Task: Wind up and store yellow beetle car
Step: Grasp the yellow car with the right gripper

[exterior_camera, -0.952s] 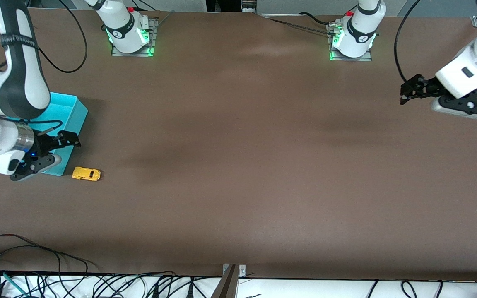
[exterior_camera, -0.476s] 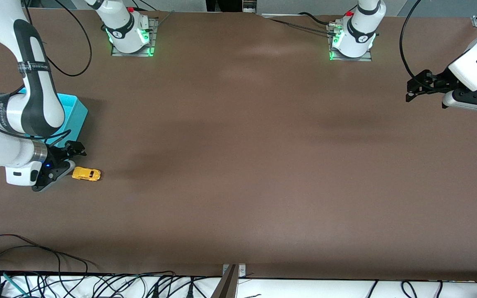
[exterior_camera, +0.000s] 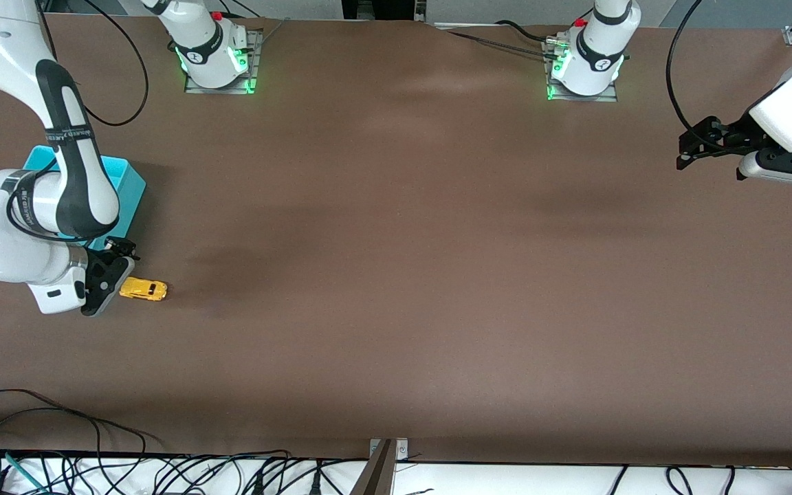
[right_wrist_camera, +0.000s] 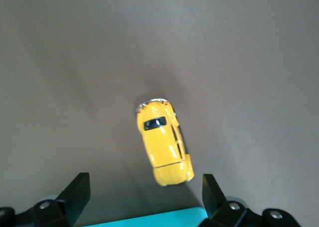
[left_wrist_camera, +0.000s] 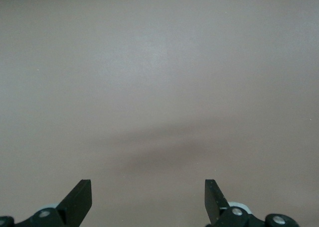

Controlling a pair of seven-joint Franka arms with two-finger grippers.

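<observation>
The yellow beetle car (exterior_camera: 143, 289) stands on the brown table, just nearer the front camera than the teal box (exterior_camera: 128, 184). In the right wrist view the car (right_wrist_camera: 163, 143) lies just ahead of the open fingers, not between them. My right gripper (exterior_camera: 119, 261) is open and empty, low over the table between the box's corner and the car; it also shows in the right wrist view (right_wrist_camera: 144, 194). My left gripper (exterior_camera: 695, 146) is open and empty, up over the left arm's end of the table. The left wrist view shows it (left_wrist_camera: 148, 197) over bare table.
The teal box's edge (right_wrist_camera: 149, 220) lies right under the right gripper's fingers. The two arm bases (exterior_camera: 216, 51) (exterior_camera: 585, 58) stand at the table's back edge. Cables (exterior_camera: 59, 440) hang along the front edge.
My right arm has swung round and its gripper has come down from over the box's corner closer to the car. My left gripper has drifted slightly toward its table end. The car has not moved.
</observation>
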